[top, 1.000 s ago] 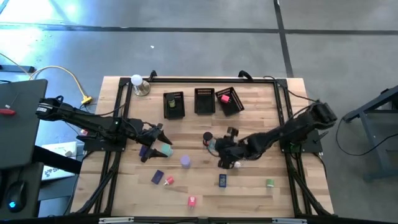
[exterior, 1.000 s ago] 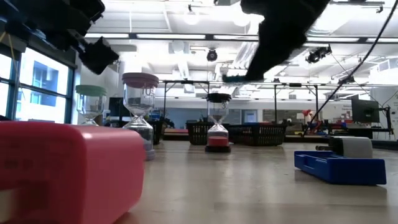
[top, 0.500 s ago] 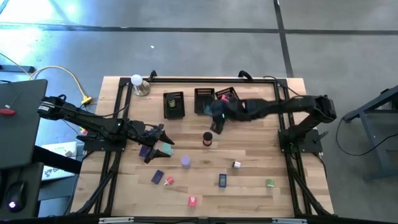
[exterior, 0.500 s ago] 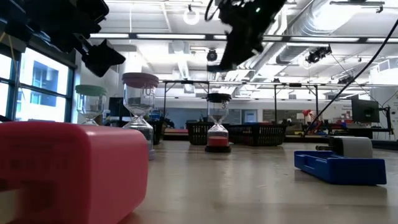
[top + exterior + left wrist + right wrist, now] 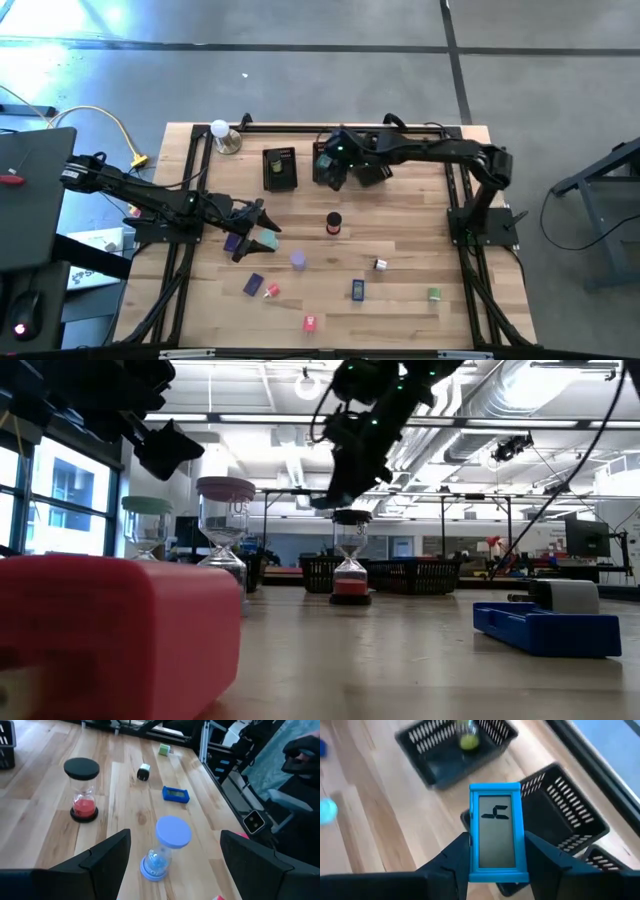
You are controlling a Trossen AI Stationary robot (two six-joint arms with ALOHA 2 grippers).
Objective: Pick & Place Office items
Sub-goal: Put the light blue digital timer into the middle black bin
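Observation:
My right gripper [image 5: 332,166] hangs over the row of black mesh baskets at the far side, shut on a blue timer with a grey display [image 5: 495,832]. The middle basket [image 5: 328,150] lies under it. The left basket [image 5: 445,755] holds a yellow-green sand timer. My left gripper [image 5: 255,233] is open and raised above the table's left half. In the left wrist view its fingers stand apart on either side of a lilac-capped sand timer [image 5: 164,847], which stands upright on its base. A teal-capped sand timer [image 5: 266,241] stands beside that gripper. My right gripper pinches the blue timer between its two fingers [image 5: 451,857], which lie against the two long side edges [image 5: 473,855] of the case. The display faces the wrist camera. The timer is lifted clear, above the baskets.
A black-capped sand timer with red sand [image 5: 334,222] stands mid-table. Near the front lie a purple block [image 5: 253,284], a pink piece [image 5: 271,290], a blue timer [image 5: 357,289], a white-black piece [image 5: 380,264], a green piece [image 5: 434,293] and a red-pink block [image 5: 309,322]. The right basket [image 5: 370,165] holds a pink item.
My right arm has swung from the table's middle, near the white-black piece, up and toward the far edge, and now hangs over the baskets. It carried the blue timer along, lifted clear of the table.

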